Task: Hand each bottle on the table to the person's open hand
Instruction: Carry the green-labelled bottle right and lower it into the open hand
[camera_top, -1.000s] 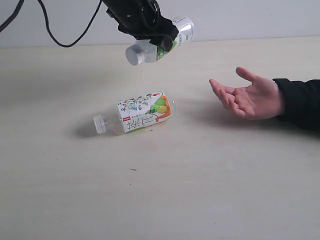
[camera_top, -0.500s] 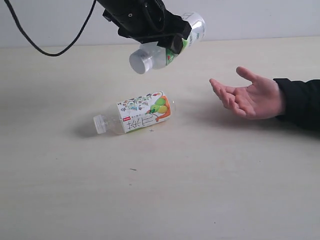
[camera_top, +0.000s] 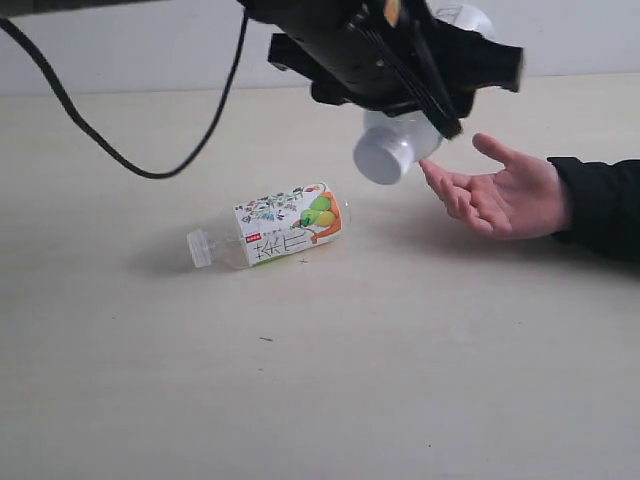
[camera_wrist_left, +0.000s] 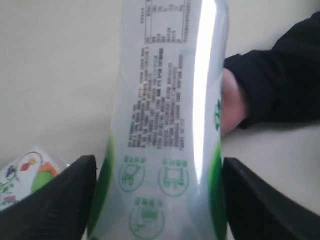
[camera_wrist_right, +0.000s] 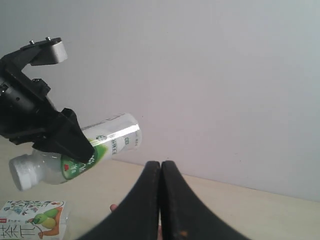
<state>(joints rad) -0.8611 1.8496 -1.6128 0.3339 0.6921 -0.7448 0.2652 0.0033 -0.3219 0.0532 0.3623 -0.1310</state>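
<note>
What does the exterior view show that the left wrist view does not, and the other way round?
Only the exterior view: the white cap of the held small bottle, the palm of the person's open hand, the whole fruit-label bottle lying on the table. Only the left wrist view: the fine print and green symbols on that bottle's label, between the black fingers of the left gripper. Both: the small bottle, part of the fruit-label bottle, the black sleeve, the table.
</note>
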